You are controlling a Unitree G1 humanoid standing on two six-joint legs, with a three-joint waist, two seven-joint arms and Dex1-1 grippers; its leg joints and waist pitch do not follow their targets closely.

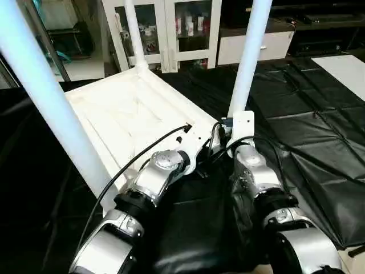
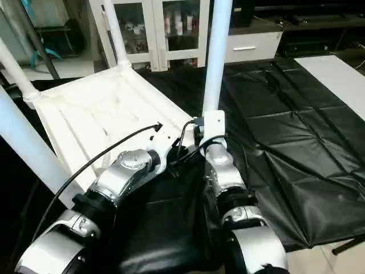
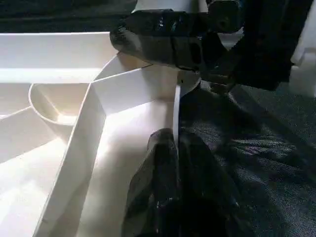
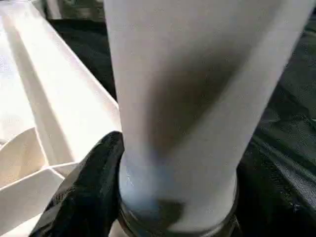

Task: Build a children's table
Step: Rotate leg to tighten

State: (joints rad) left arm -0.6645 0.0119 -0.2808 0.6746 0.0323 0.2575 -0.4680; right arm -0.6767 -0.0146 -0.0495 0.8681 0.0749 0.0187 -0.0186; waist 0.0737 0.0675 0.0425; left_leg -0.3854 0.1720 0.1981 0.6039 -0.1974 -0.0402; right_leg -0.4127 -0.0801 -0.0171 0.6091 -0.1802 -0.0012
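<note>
The children's table lies upside down on a black sheet, and its white ribbed underside [image 1: 125, 108] faces up. Upright legs rise from its corner sockets: one near left [image 1: 51, 108], one at the back [image 1: 134, 34], another at the far left [image 2: 14, 71]. The near right leg [image 1: 249, 57] stands in the corner just in front of my arms. My right gripper [image 4: 177, 197] is closed round this leg's base, one black finger [image 4: 91, 187] pressed to its side. My left gripper [image 3: 174, 140] is shut, pinching the top's thin rim wall beside that corner.
The black sheet [image 1: 319, 131] spreads wrinkled across a work table to the right. White glass-door cabinets [image 1: 171, 28] and a white drawer unit [image 1: 256, 43] stand behind the table. A white mat [image 1: 348, 68] lies at the far right. Black cables loop over my wrists [image 1: 142, 151].
</note>
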